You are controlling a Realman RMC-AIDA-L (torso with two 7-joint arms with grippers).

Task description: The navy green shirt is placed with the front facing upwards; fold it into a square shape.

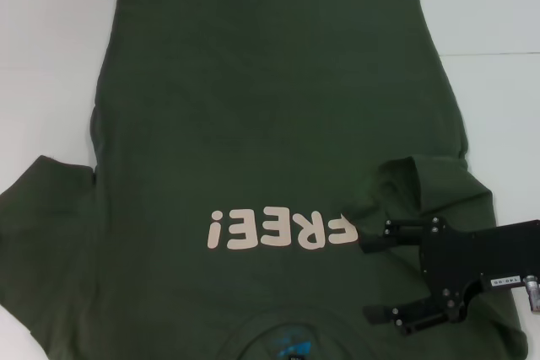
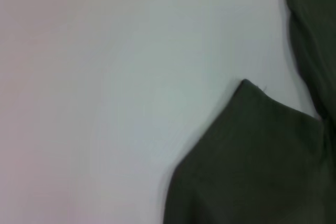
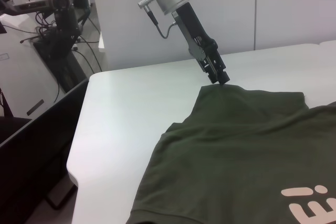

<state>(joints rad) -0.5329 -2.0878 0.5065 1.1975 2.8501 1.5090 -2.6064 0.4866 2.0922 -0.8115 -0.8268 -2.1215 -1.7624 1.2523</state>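
I am seeing the right gripper, jaws apart, lying over the navy green shirt's folded-in sleeve; the left gripper is opening at the opposite sleeve's corner.

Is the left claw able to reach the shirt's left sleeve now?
Likely yes: left claw sits at a sleeve corner of the navy green shirt, bare table around; right claw hovers open over the other sleeve.

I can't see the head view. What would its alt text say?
A navy green shirt with pale "FREE!" lettering lies face up on a white table. The right claw, open, sits over its folded-in sleeve; the left claw is out of this view.
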